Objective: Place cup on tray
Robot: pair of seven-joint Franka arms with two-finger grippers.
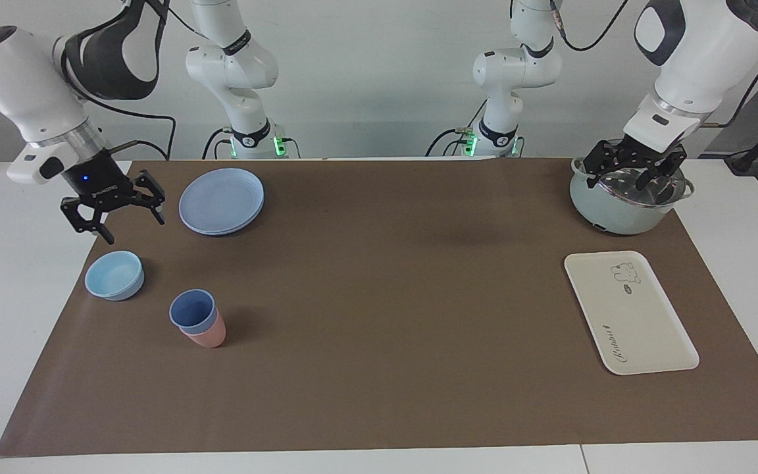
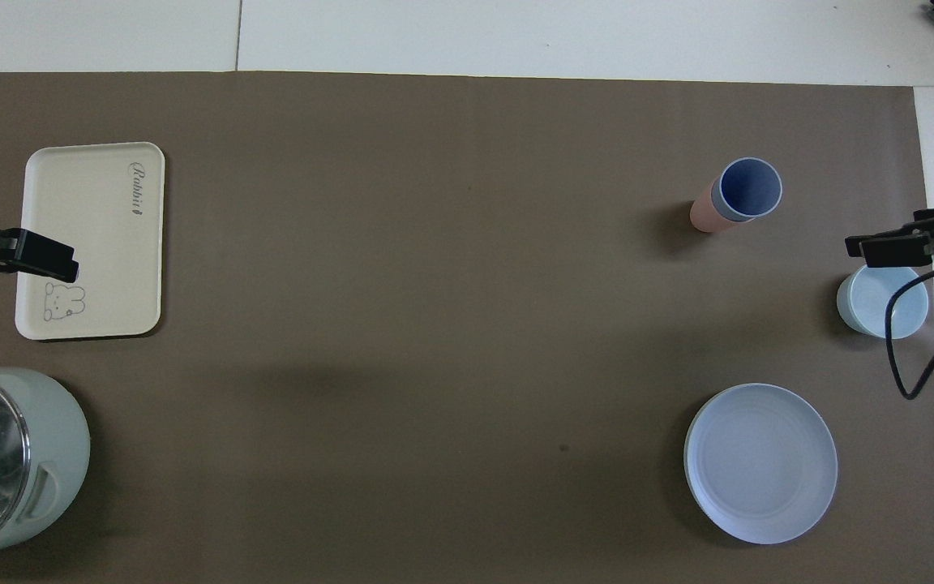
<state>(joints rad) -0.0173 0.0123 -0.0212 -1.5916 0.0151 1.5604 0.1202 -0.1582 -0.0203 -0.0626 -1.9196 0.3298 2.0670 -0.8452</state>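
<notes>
The periwinkle-blue cup sits nested inside a salmon-pink cup, upright on the brown mat toward the right arm's end. The cream tray lies flat and bare toward the left arm's end. My right gripper is open and empty, raised over the mat near the bowl. My left gripper is open and empty, raised over the tray.
A light-blue bowl stands beside the cups, slightly nearer the robots. A round blue plate lies nearer still. A pale green pot with a glass lid stands nearer than the tray.
</notes>
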